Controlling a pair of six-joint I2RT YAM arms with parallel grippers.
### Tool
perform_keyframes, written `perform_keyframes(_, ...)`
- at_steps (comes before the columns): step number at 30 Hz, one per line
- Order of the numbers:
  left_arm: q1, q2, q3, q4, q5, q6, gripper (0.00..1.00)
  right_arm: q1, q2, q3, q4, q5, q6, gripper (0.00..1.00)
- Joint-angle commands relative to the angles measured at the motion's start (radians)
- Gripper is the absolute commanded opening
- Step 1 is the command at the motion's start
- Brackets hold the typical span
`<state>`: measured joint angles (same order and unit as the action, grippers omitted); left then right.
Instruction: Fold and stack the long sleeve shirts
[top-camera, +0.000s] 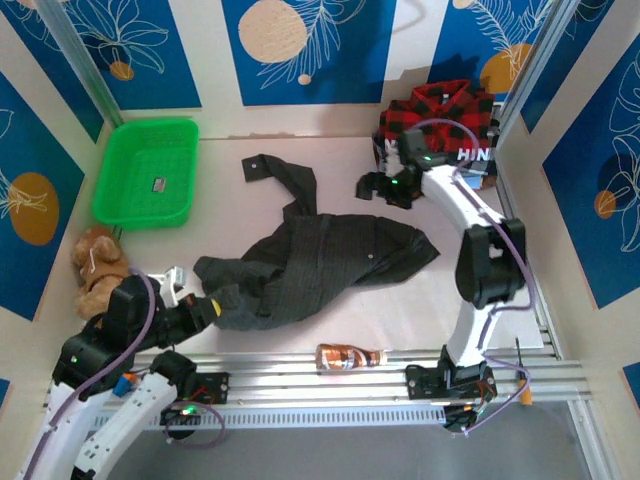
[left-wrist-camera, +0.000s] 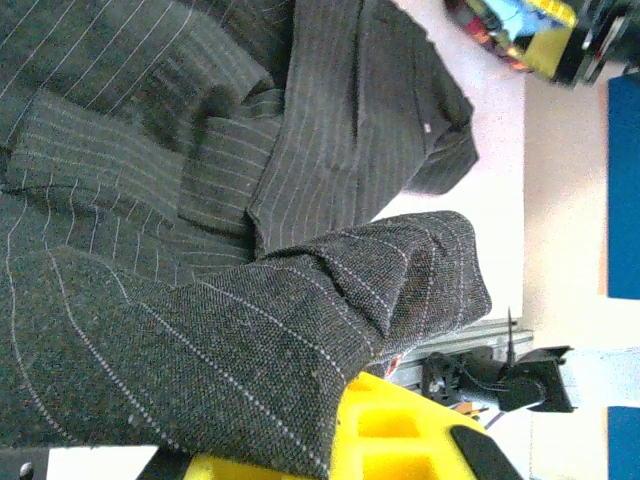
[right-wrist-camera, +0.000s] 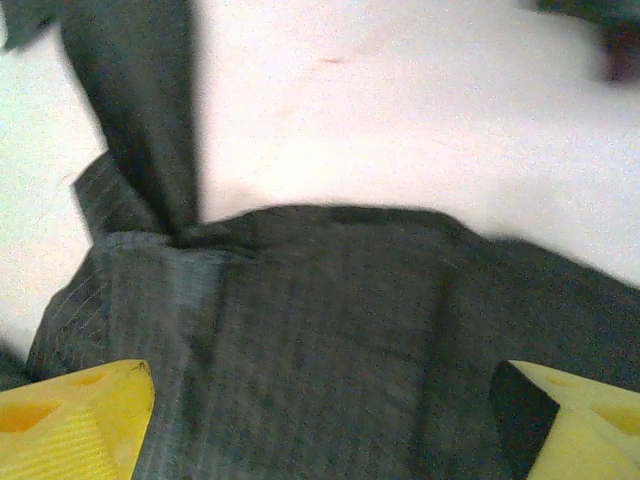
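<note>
My left pincer (top-camera: 205, 305) is clenched on the near-left edge of the charcoal shirt (top-camera: 320, 260). In my left wrist view the striped cloth bunches up and drapes over my yellow fingers (left-wrist-camera: 400, 432), covering most of them. The shirt lies crumpled in the middle of the worktop (top-camera: 225, 215), its body spread toward the right. One sleeve (top-camera: 290, 185) runs away from the body toward the far left and ends in a cuff lying flat on the white surface.

My right pincer (right-wrist-camera: 320, 420) is released, its two yellow tips standing wide apart with nothing between them. In the right wrist view the dark cloth lies below the tips, with the sleeve leading off at the upper left. From above, this pincer hangs just past the far right side of the charcoal shirt, between it and the plaid shirt (top-camera: 440, 110). I cannot tell whether the tips touch the cloth.

The red-and-black plaid shirt sits folded on top of a stack in the far right corner, well apart from the charcoal one. A green basket (top-camera: 145, 170) stands at the far left. A brown stuffed toy (top-camera: 98, 268) lies near my left arm, and a small bottle (top-camera: 350, 356) lies on its side on the rail at the near edge.
</note>
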<state>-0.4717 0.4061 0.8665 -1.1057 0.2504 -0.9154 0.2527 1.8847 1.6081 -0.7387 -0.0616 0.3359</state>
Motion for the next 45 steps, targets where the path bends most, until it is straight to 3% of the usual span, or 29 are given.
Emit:
perform_keyframes(1, -0.006, -0.016, -0.034, -0.036, -0.005, -0.01, 0.0, 0.132, 0.115, 0.145, -0.143, 0.057, -0.097, 0.86)
perform_keyframes(8, -0.006, -0.036, -0.072, -0.029, 0.001, -0.019, 0.0, 0.306, 0.296, 0.333, -0.168, 0.139, -0.084, 0.85)
perform_keyframes(15, -0.006, -0.03, -0.112, 0.015, 0.018, -0.02, 0.0, 0.446, 0.487, 0.592, -0.286, 0.343, -0.065, 0.8)
perform_keyframes(21, -0.006, -0.018, -0.115, 0.029, 0.021, -0.014, 0.0, 0.484, 0.617, 0.75, -0.361, 0.384, -0.009, 0.69)
perform_keyframes(32, -0.006, -0.023, -0.121, 0.026, 0.018, -0.013, 0.0, 0.513, 0.685, 0.782, -0.409, 0.452, 0.012, 0.52)
perform_keyframes(40, -0.007, -0.026, -0.125, 0.028, 0.013, -0.009, 0.0, 0.524, 0.675, 0.798, -0.42, 0.515, 0.019, 0.3)
perform_keyframes(45, -0.007, -0.023, -0.136, 0.055, 0.015, -0.013, 0.0, 0.52, 0.673, 0.799, -0.418, 0.483, 0.021, 0.01)
